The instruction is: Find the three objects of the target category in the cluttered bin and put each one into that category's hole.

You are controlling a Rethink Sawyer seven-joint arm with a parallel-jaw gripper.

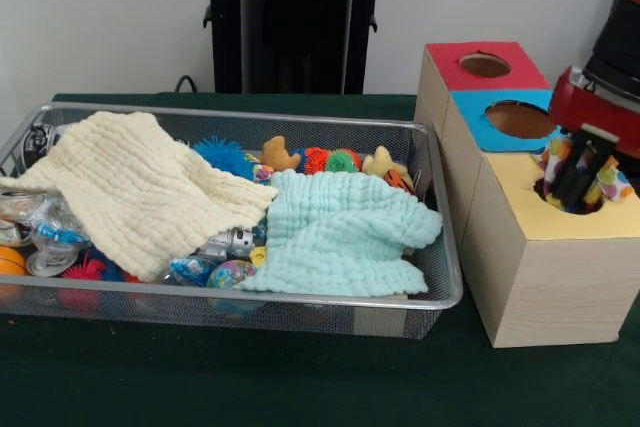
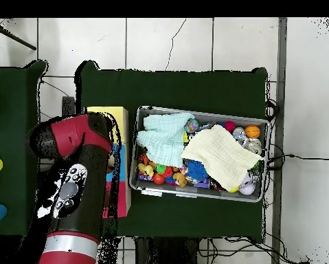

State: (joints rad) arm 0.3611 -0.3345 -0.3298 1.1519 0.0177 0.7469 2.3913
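Multicoloured toy (image 1: 603, 183) sits clamped in the gripper (image 1: 578, 175), right at the mouth of the yellow hole (image 1: 560, 205) on the wooden sorting box (image 1: 530, 267) — the hole nearest the camera in the front view, with the blue hole (image 1: 520, 119) and red hole (image 1: 484, 65) behind it toward 12 o'clock. Gripper is closed on the toy, fingers pointing down into the opening, so my read is drop-off is imminent: held low to keep the toy from bouncing off the rim. Can't tell exactly what the toy is; it's partly hidden by the fingers. Wire bin (image 1: 420, 299) stands at 9 o'clock of the box on the bench (image 1: 300, 387), just beside it. A cream cloth (image 1: 140, 187) and a mint cloth (image 1: 335, 232) cover much of the clutter, so remaining targets likely need digging. In the overhead view the arm (image 2: 74, 185) covers most of the box.
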